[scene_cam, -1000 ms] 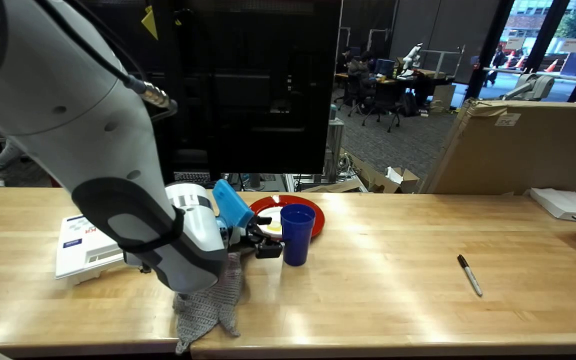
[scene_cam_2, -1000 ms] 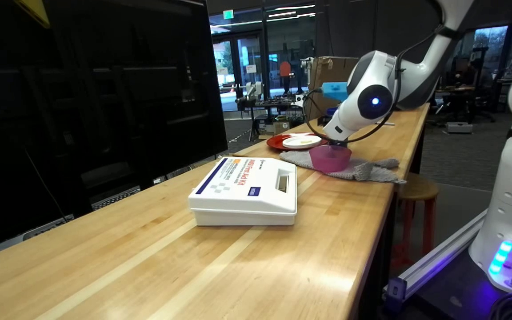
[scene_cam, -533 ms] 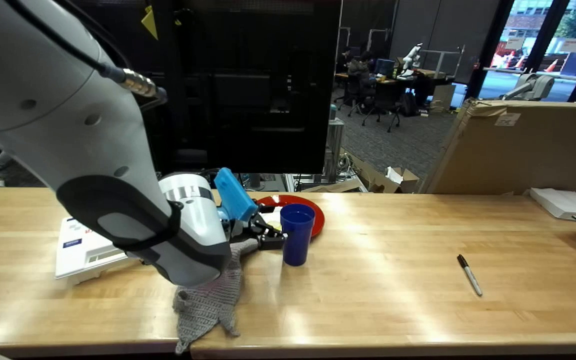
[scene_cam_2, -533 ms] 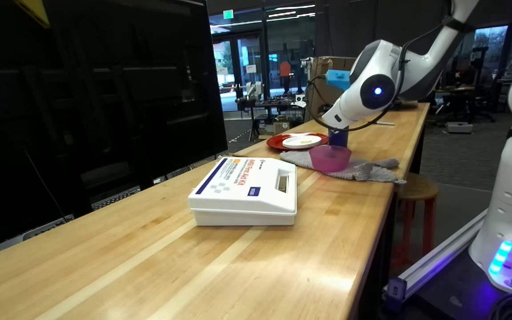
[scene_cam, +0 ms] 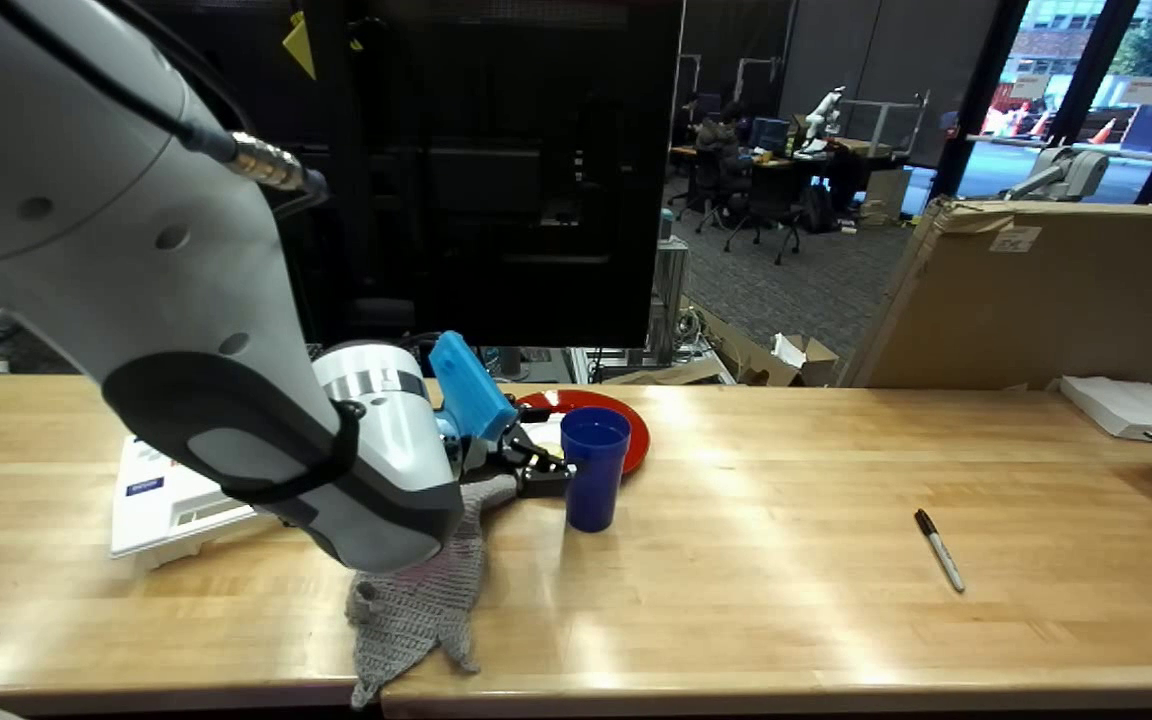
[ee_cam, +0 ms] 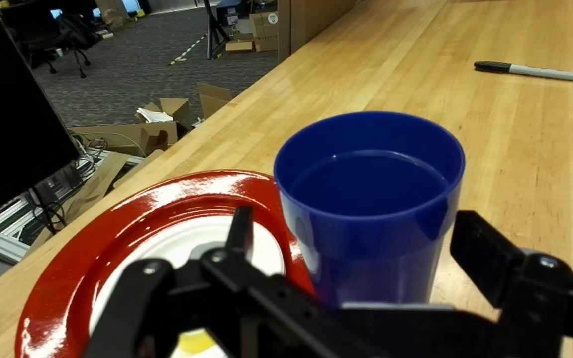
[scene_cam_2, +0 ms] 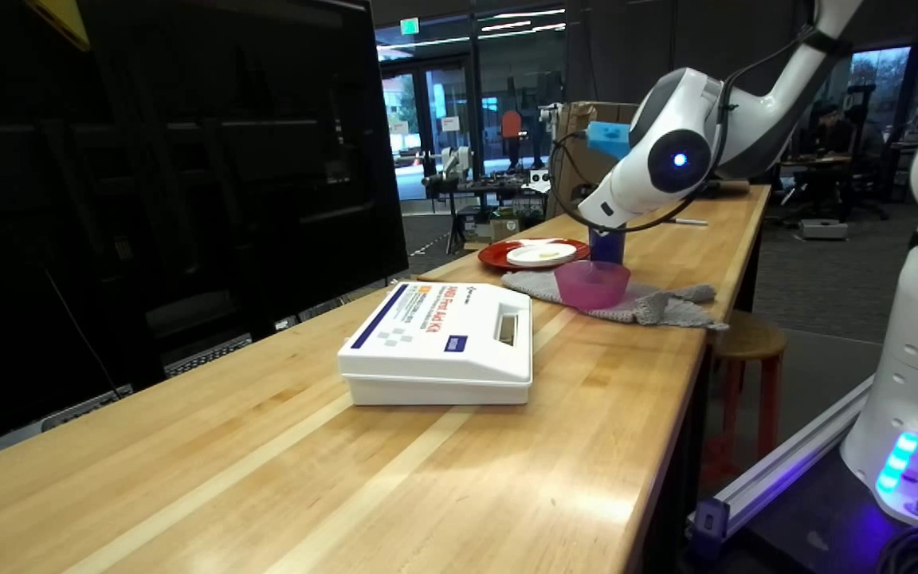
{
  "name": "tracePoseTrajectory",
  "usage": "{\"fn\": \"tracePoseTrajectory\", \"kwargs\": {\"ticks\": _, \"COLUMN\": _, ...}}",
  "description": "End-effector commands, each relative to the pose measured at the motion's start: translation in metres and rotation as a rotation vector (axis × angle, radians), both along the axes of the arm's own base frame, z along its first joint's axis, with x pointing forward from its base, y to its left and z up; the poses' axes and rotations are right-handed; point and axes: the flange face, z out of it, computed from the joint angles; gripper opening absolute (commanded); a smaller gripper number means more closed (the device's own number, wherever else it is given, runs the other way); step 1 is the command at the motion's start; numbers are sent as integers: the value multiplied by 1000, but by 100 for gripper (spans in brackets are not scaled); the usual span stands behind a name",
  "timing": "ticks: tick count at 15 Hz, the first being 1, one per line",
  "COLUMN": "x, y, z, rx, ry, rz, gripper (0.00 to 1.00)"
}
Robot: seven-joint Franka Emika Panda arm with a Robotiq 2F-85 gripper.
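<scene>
Wrist view: black two-fingered pincer [ee_cam: 356, 238] is spread wide, tall blue plastic cup [ee_cam: 368, 233] standing upright dead ahead, lined up with the gap, just beside the glossy red plate [ee_cam: 62, 286].

wht case [scene_cam_2: 437, 343]: "ANSI First Aid Kit", red txt | carton lbl [scene_cam: 1016, 239]: illeg. | door sign [scene_cam: 1147, 91]: illeg.

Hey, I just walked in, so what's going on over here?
A robot arm has its open end effector at a blue cup that stands upright on the table. In the wrist view, the cup shows between the jaws, but it doesn't look gripped; contact I can't confirm. Beside it is a red plate with a white plate on top. A pink bowl sits on a gray cloth, and a first aid kit and a marker lie farther off.
</scene>
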Motion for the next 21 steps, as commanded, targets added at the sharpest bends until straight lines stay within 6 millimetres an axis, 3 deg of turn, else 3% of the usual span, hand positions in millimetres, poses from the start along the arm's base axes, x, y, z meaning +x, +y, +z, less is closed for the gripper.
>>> {"fn": "tracePoseTrajectory", "kwargs": {"ticks": 1, "x": 0, "y": 0, "z": 0, "rx": 0, "ry": 0, "rz": -1, "gripper": 100}}
{"fn": "tracePoseTrajectory", "kwargs": {"ticks": 21, "x": 4, "y": 2, "z": -12, "rx": -75, "ry": 40, "rz": 70, "gripper": 100}}
